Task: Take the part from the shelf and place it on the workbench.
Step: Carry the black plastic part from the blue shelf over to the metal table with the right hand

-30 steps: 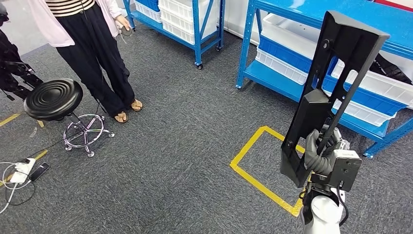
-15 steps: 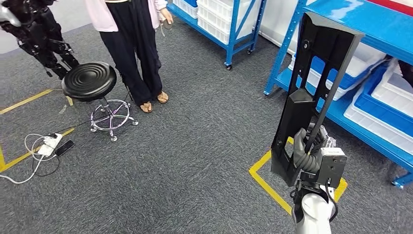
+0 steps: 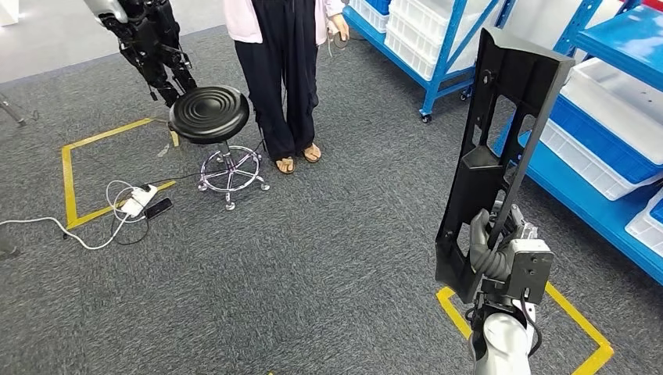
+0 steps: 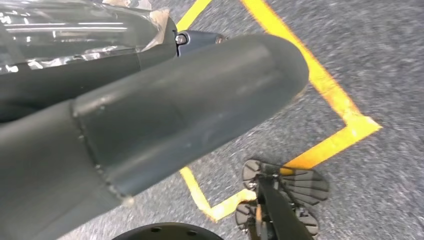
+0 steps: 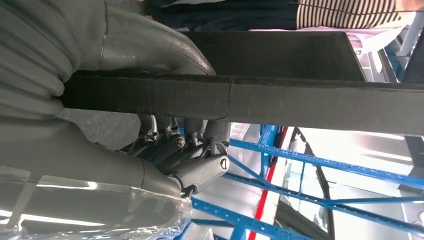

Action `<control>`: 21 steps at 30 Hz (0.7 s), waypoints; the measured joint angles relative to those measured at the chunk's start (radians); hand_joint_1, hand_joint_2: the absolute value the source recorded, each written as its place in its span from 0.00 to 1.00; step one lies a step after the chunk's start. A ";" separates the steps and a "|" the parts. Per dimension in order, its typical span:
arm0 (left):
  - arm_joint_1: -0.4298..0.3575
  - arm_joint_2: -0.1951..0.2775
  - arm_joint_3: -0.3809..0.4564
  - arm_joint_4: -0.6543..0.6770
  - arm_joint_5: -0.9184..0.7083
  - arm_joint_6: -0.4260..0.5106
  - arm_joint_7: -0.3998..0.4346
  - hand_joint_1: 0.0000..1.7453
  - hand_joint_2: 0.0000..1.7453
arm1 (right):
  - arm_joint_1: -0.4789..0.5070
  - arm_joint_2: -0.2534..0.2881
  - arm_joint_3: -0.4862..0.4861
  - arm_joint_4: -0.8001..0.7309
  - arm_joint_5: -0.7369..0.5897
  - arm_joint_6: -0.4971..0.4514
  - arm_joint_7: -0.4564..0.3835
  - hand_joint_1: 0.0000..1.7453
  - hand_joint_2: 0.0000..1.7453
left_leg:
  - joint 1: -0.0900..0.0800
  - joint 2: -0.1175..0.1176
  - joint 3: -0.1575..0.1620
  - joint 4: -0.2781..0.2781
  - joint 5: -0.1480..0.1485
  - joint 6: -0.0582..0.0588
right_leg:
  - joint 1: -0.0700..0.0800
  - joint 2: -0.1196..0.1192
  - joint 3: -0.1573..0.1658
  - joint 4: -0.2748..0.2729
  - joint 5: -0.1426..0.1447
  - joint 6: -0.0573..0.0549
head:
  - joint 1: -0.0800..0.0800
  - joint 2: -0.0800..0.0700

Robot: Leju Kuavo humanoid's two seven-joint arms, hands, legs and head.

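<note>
view shift: whole head view has swung since the earlier frames; the camera turned, the things on the floor did not move. stool and person sat at far left a second ago, now upper centre.
part: long black plastic frame part with cut-out openings (image 3: 500,148), upright, tilted slightly, held in the air over the carpet, same pose against the arm as before.
right robot hand: right robot hand (image 3: 500,254) grips the lower end of the part, fingers wrapped round a bar of it; the right wrist view shows the thick grey thumb (image 5: 145,47) on one side of the black bar and the darker fingers (image 5: 175,150) on the other.
left robot hand: left robot hand (image 4: 150,120) hangs over the floor, close and blurred; cannot tell whether its fingers are spread or curled.
shelves: blue metal shelving rack (image 3: 618,47) at right, holding white plastic bins (image 3: 618,94) and blue plastic bins (image 3: 594,141); contents cannot be made out.
floor: grey carpet (image 3: 313,258) with yellow tape squares (image 3: 578,320).
stool: round black stool on a chrome wheeled base (image 3: 211,117), just beside a person in dark trousers and sandals (image 3: 285,78).
cables: white power strip with cords (image 3: 133,199) near the stool.
</note>
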 joint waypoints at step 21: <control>-0.012 0.004 -0.011 0.000 -0.080 -0.012 0.047 0.00 0.00 | 0.006 0.014 -0.001 -0.007 0.026 0.012 0.036 1.00 1.00 | 0.034 0.081 0.016 -0.034 0.020 -0.002 | -0.021 -0.042 -0.120 0.287 -0.141 0.058 | 0.014 0.000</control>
